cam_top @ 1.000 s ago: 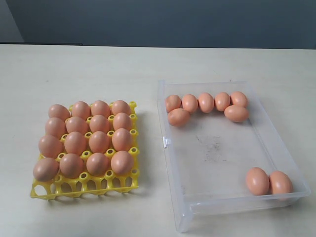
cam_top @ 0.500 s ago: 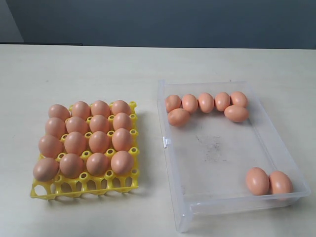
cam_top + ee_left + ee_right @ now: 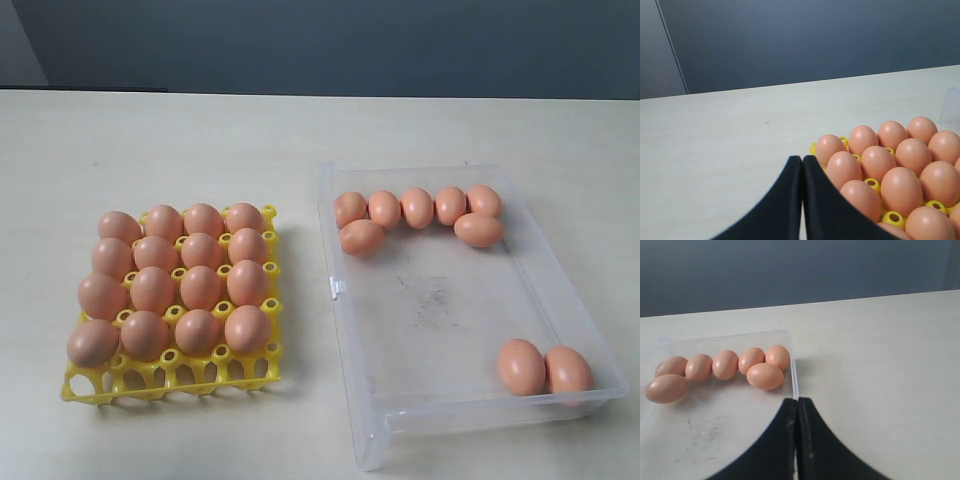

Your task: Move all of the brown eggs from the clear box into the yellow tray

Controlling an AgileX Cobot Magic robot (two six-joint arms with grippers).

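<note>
The yellow tray (image 3: 243, 375) sits on the left of the table with brown eggs (image 3: 201, 287) in four rows; its front row of cups is bare. The clear box (image 3: 341, 290) lies to its right. Several brown eggs (image 3: 417, 208) cluster at its far end and two (image 3: 521, 366) rest in its near right corner. Neither arm shows in the exterior view. My left gripper (image 3: 802, 159) is shut and empty, held high, back short of the tray. My right gripper (image 3: 797, 401) is shut and empty, held high, well back from the far cluster (image 3: 765, 376).
The pale table (image 3: 200, 140) runs back to a dark wall (image 3: 320, 45). A small latch tab (image 3: 337, 290) sticks out of the box's left wall towards the tray.
</note>
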